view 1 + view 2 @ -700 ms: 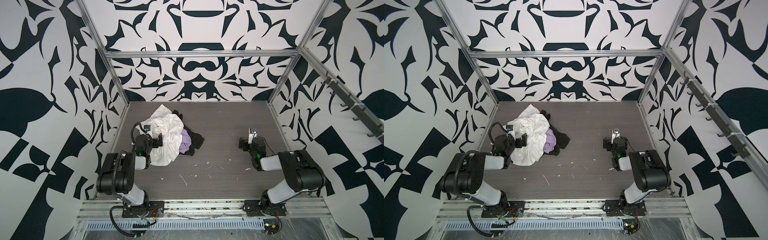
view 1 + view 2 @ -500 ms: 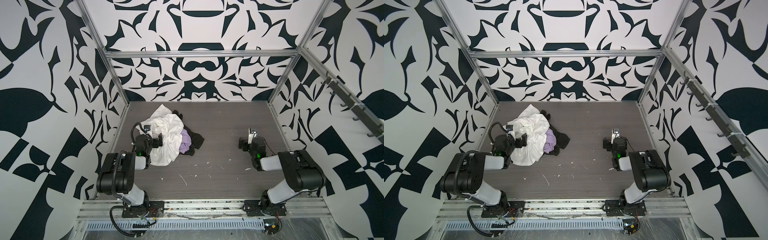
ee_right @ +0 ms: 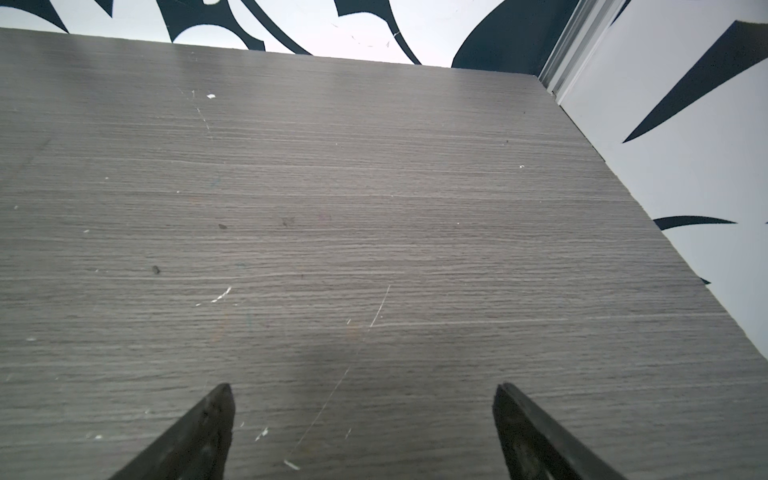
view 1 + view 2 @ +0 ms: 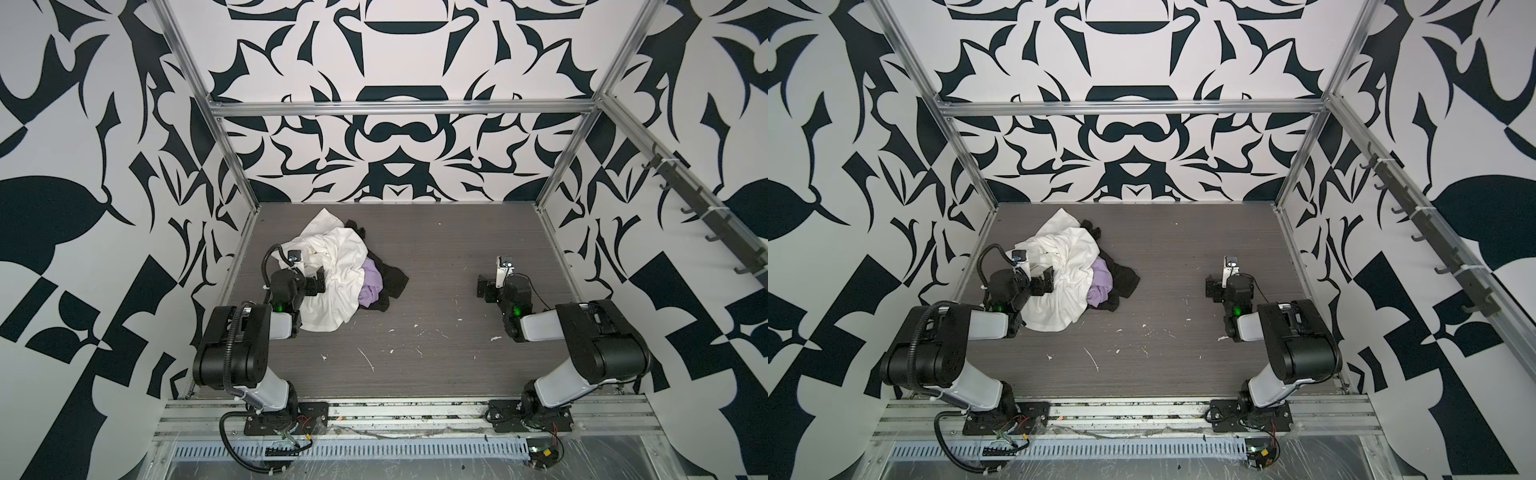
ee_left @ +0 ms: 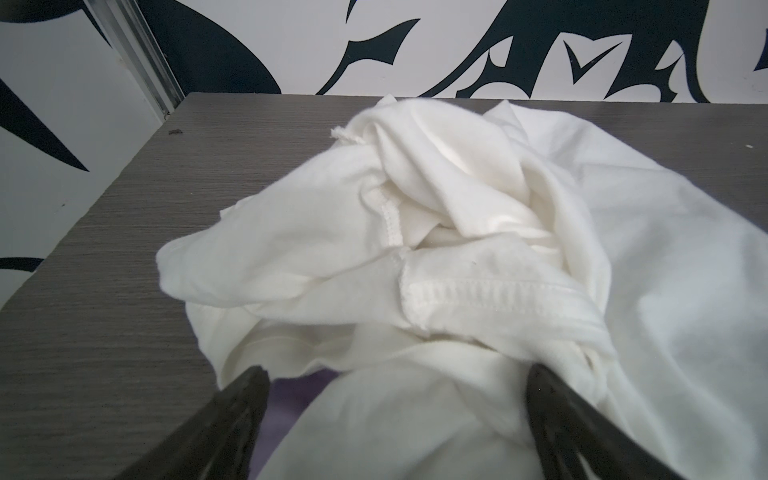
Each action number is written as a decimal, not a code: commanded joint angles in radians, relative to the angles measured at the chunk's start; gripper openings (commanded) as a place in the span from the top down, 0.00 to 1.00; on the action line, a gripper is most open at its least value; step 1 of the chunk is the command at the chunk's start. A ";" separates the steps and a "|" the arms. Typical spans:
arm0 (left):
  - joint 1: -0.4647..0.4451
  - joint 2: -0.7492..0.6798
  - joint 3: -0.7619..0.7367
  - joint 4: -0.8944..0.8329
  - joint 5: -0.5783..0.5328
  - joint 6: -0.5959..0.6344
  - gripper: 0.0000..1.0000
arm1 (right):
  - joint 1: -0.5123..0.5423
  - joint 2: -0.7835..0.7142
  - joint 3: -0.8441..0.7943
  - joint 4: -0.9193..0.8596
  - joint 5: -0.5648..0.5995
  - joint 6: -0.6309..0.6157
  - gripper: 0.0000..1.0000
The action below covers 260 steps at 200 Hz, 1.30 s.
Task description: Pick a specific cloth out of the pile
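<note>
The pile lies at the left of the grey table: a large white cloth (image 4: 332, 303) (image 4: 1059, 307) on top, a black cloth (image 4: 394, 282) (image 4: 1124, 282) at its right edge, and the lavender cloth (image 4: 371, 286) (image 4: 1100, 282) wedged between them. My left gripper (image 4: 316, 284) (image 4: 1044, 282) (image 5: 395, 374) is open, low over the white cloth's left side. Its wide-spread fingers straddle a bulge of white cloth (image 5: 457, 249), and a patch of lavender cloth (image 5: 291, 399) shows beside one finger. My right gripper (image 4: 484, 289) (image 4: 1212, 286) (image 3: 361, 395) is open over bare table, empty.
Patterned walls and metal frame posts (image 4: 232, 166) close in the table (image 4: 436, 332) at the back and both sides. Small white scraps (image 4: 365, 359) lie on the wood near the front. The arm bases stand along the front rail (image 4: 395, 415).
</note>
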 commanded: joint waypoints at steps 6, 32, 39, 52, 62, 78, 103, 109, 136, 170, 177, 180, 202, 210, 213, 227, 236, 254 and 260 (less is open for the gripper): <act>-0.001 -0.012 -0.016 0.004 0.024 0.004 0.01 | -0.005 -0.027 0.009 0.029 -0.001 -0.006 0.01; -0.002 -0.012 -0.015 0.004 0.024 0.004 0.01 | -0.004 -0.026 0.009 0.031 0.015 0.002 0.01; -0.001 -0.012 -0.016 0.005 0.025 0.004 0.01 | -0.005 -0.025 0.009 0.030 0.015 0.002 0.01; -0.002 -0.011 -0.017 0.005 0.021 0.002 0.01 | -0.004 -0.027 0.008 0.030 0.030 0.008 0.01; -0.002 -0.016 -0.022 0.010 0.018 -0.006 0.01 | -0.001 -0.030 0.003 0.037 0.035 0.012 0.01; -0.015 -0.026 -0.049 0.054 0.013 0.004 0.01 | 0.014 -0.040 -0.017 0.073 0.125 0.024 0.01; -0.038 -0.093 -0.081 0.059 -0.047 0.007 0.01 | 0.029 -0.083 -0.037 0.077 0.157 0.020 0.01; -0.040 -0.119 -0.082 0.039 -0.069 0.003 0.01 | 0.034 -0.098 -0.038 0.068 0.171 0.018 0.01; -0.042 -0.259 -0.076 -0.112 -0.126 -0.022 0.01 | 0.050 -0.181 -0.012 -0.060 0.253 0.038 0.01; -0.044 -0.417 -0.058 -0.250 -0.179 -0.026 0.01 | 0.055 -0.282 0.034 -0.248 0.276 0.081 0.01; -0.044 -0.443 -0.043 -0.300 -0.188 -0.028 0.01 | 0.056 -0.298 0.038 -0.267 0.277 0.087 0.01; -0.043 -0.455 -0.036 -0.320 -0.189 -0.028 0.01 | 0.056 -0.308 0.040 -0.274 0.279 0.088 0.01; -0.045 -0.523 0.003 -0.446 -0.213 -0.038 0.01 | 0.058 -0.386 0.067 -0.367 0.276 0.145 0.01; -0.044 -0.545 0.012 -0.482 -0.215 -0.042 0.01 | 0.058 -0.415 0.090 -0.433 0.274 0.189 0.01; -0.044 -0.551 0.018 -0.498 -0.216 -0.046 0.01 | 0.058 -0.423 0.100 -0.458 0.268 0.202 0.01; -0.045 -0.580 0.046 -0.573 -0.219 -0.072 0.01 | 0.058 -0.449 0.138 -0.544 0.238 0.268 0.01; -0.046 -0.589 0.071 -0.629 -0.219 -0.091 0.01 | 0.057 -0.456 0.156 -0.582 0.218 0.310 0.01; -0.047 -0.582 0.148 -0.778 -0.243 -0.169 0.01 | 0.061 -0.449 0.178 -0.608 0.175 0.369 0.01; -0.049 -0.571 0.177 -0.825 -0.240 -0.185 0.01 | 0.064 -0.442 0.187 -0.616 0.156 0.384 0.01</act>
